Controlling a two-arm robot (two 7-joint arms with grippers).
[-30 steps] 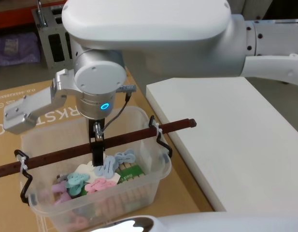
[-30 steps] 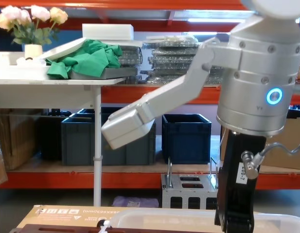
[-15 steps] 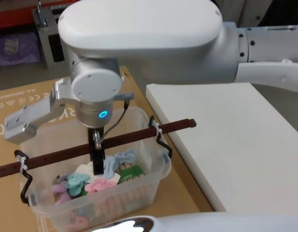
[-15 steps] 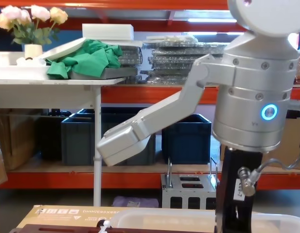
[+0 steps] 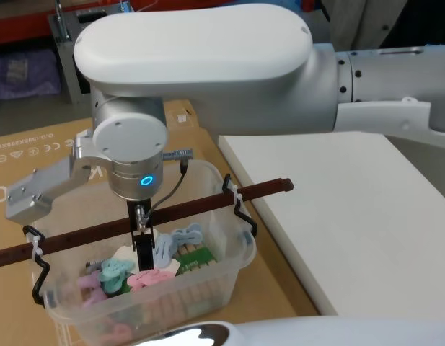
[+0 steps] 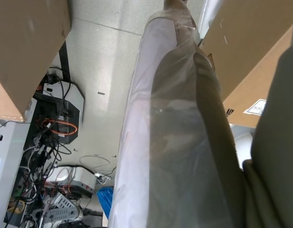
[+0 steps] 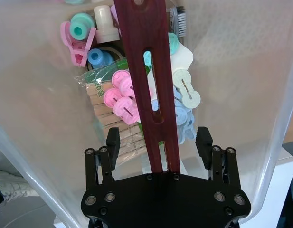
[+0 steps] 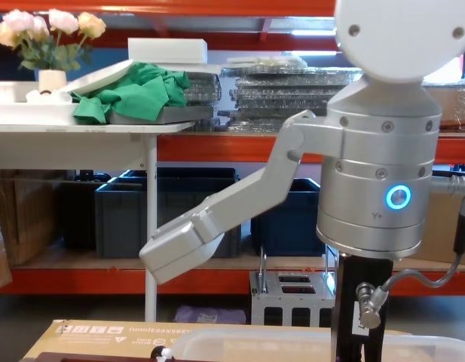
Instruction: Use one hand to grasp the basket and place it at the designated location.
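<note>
The basket (image 5: 231,265) is a translucent white tub standing on a cardboard box, with pastel clips (image 7: 122,102) and small packets inside. Its long dark red-brown bar handle (image 5: 200,204) spans the rim, held by a black wire and a white zip tie (image 5: 236,193). My right gripper (image 5: 144,256) points straight down into the tub. In the right wrist view it (image 7: 158,141) is open, with the handle (image 7: 146,71) running between its two fingers, which do not touch it. The chest view shows the dark gripper (image 8: 353,320) under the silver wrist, at the tub's rim (image 8: 277,339).
A white platform (image 5: 337,216) lies right of the basket. The cardboard box (image 5: 34,155) extends to the left. Farther off are a grey metal box (image 8: 292,290), dark blue crates (image 8: 126,211) under orange shelving, and a table with green cloth (image 8: 142,90).
The right arm has shifted left and sunk lower, bringing the open gripper down around the handle. The basket has not moved.
</note>
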